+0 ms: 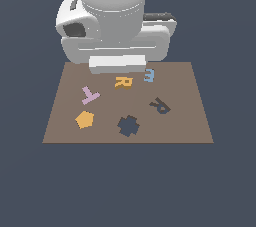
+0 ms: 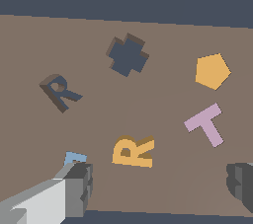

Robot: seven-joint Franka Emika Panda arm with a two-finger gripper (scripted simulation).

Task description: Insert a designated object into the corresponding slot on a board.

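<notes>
The orange-yellow R block [image 1: 123, 82] [image 2: 132, 151] lies flat on the brown board [image 1: 185, 121] [image 2: 163, 35], near its far edge in the exterior view. The dark R-shaped slot [image 1: 160, 105] [image 2: 59, 91] is empty and lies toward the exterior view's right of the block. My gripper [image 2: 160, 183] is open and holds nothing. Its two dark fingers [image 2: 79, 183] are spread wide and hang above the board near the R block without touching it. In the exterior view the white hand [image 1: 117, 64] hovers just behind the block, and the fingertips are hidden there.
A dark cross-shaped cutout [image 1: 129, 126] [image 2: 127, 54] sits near the board's front edge. An orange pentagon [image 1: 84, 119] [image 2: 212, 71] and a pink T [image 1: 90, 95] [image 2: 207, 124] lie on the exterior view's left. A light-blue letter [image 1: 149, 75] [image 2: 75, 157] lies beside one finger.
</notes>
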